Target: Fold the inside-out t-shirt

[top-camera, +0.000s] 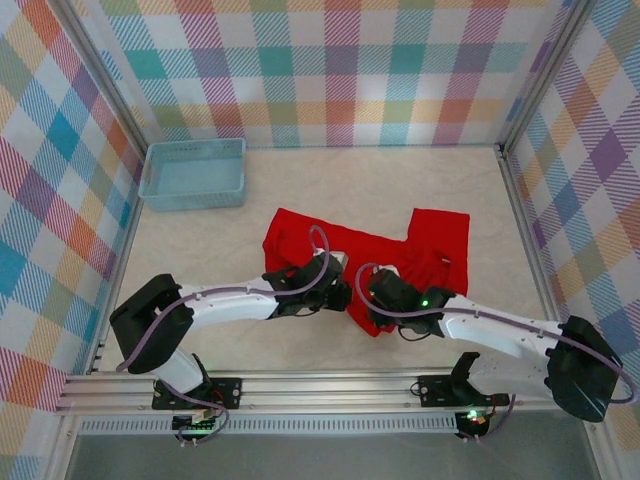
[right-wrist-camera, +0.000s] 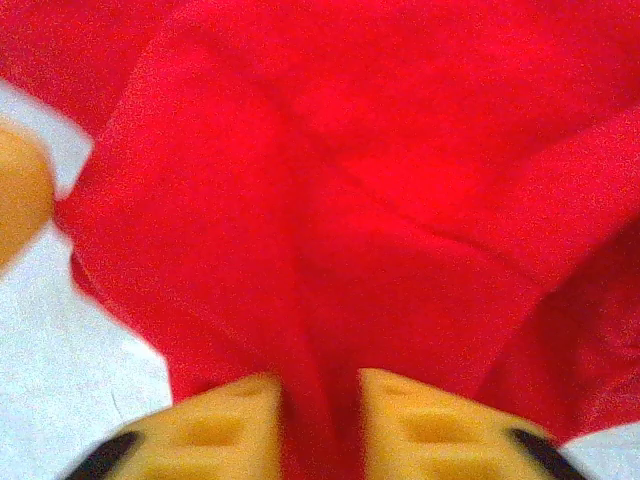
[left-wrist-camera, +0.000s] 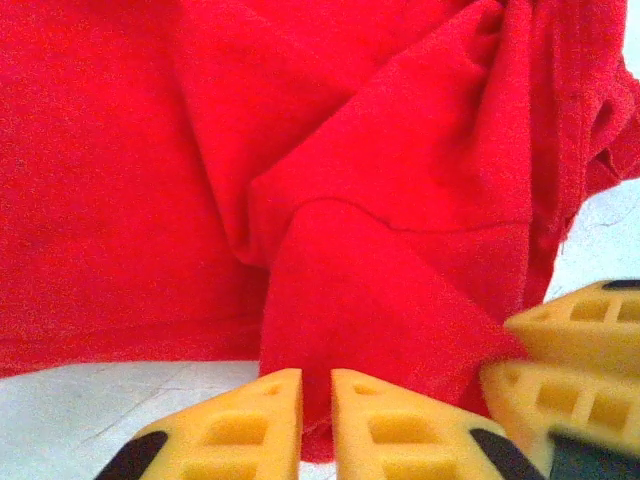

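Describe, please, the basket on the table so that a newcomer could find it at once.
Start at the pale table walled by plaid panels and look to its far left corner. There sits the basket, a shallow light-blue rectangular tub, apart from the red t-shirt in the middle. It is the only rigid container and the only blue thing on the table.

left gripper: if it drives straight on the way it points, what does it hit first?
The inside-out t-shirt: the left gripper is slightly open just short of it, and bunched red cloth lies straight ahead. The right gripper sits off to the side, seemingly out of line; depth unclear.
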Robot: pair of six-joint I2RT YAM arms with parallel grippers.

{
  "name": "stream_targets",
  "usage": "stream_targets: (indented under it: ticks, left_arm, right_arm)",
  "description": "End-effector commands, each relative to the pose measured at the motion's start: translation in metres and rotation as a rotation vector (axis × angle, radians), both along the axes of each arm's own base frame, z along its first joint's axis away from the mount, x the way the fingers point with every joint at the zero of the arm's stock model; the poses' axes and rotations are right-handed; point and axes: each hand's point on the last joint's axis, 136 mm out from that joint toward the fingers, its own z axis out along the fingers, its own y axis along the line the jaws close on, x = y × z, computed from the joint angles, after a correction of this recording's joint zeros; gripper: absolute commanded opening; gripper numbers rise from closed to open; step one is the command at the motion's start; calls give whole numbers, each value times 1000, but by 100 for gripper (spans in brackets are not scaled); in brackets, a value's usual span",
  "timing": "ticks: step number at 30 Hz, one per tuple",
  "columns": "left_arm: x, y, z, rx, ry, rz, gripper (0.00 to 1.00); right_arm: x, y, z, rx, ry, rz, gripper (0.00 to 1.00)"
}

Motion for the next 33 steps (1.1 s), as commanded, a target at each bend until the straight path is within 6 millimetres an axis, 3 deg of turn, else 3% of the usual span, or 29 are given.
stream_targets:
  ticks: [1, 5, 10, 14, 23, 27, 33]
  left_arm:
    - [-20, 3, -2, 56, -57, -56, 24]
    - [-38, 3, 4, 13, -90, -91, 38]
    - [-44, -13, 19, -3, -154, -103, 45]
    - [-33, -19, 8, 25, -148, -42, 48]
    - [-5, -31, -26, 121, -122, 40, 53]
    - [2, -30, -33, 151, -119, 56, 39]
    - [-2, -24, -26, 126, -134, 45, 6]
  right_arm:
    - [9, 5, 26, 94, -48, -4, 9]
    - [5, 16, 52, 198, -83, 54, 2]
    - [2, 28, 55, 251, -64, 93, 2]
    - [3, 31, 58, 265, -61, 81, 1]
    - [9, 11, 53, 258, -67, -21, 0]
    - [11, 6, 49, 268, -56, -58, 0]
    - [25, -21, 29, 245, 6, -179, 0]
